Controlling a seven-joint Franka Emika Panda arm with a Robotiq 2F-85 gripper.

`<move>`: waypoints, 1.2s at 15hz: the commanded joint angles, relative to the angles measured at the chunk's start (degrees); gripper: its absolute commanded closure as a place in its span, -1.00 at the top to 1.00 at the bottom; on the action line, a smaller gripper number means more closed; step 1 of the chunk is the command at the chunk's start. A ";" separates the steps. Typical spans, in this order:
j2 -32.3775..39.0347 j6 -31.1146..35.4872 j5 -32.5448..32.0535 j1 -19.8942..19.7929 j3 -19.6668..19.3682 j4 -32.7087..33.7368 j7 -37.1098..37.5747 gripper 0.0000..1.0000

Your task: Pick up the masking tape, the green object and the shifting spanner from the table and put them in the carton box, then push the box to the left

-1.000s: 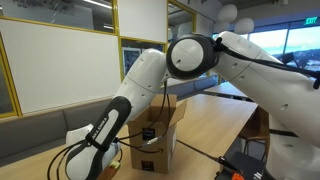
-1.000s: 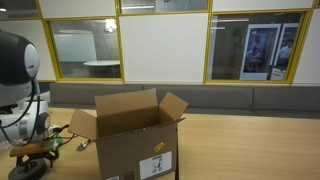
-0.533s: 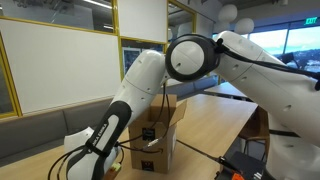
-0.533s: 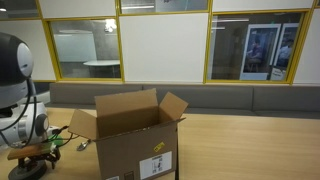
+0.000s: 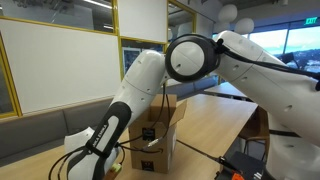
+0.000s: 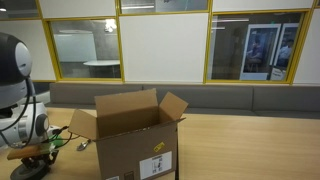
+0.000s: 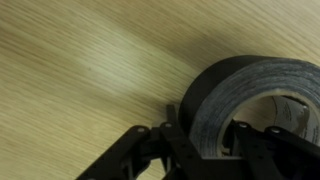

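Dark masking tape (image 7: 218, 92) lies flat, hole upward, end effector (image 7: 208, 138) astride its wall, whether clamped unclear.

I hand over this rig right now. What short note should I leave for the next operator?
Gripper: jaws closing on the wall of the masking tape, one finger outside, one in its hole; the roll lies on the table.
Carton box: on the table, flaps open; inside not visible.
Green object, shifting spanner: on the table beside the box.
Under way: gripping the tape. Left: lift it into the box, then the other two things, then push the box left.
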 commanded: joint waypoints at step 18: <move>-28.59 -3.64 -4.15 -3.20 -3.90 -10.12 2.75 -0.72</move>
